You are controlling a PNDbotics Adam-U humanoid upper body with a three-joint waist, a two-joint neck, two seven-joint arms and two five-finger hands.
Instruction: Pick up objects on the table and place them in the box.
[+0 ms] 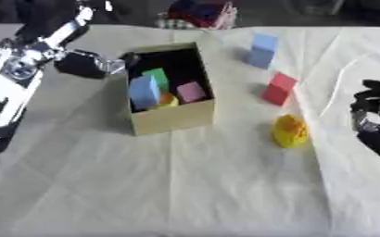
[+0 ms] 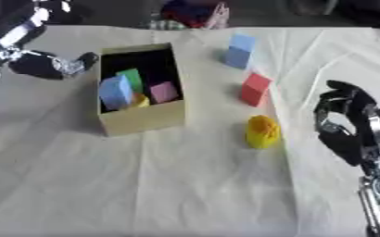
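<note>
We see a tan box [image 1: 170, 116] on the cloth-covered desk [image 1: 185, 185], holding blue, green, pink and yellow pieces. Our left hand [image 1: 92, 65], fingers relaxed and empty, hovers beside its far-left corner. Right of the box stand a blue block [image 1: 263, 51], red block [image 1: 278, 89] and yellow round piece. Our right hand [image 2: 347, 122] is raised at right, fingers curled, empty.

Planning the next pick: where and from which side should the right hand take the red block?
Probably from above, coming in from the right: the red block stands upright and apart from the others, so its two side faces are free to pinch near the top. The right hand is empty and nearest.
</note>
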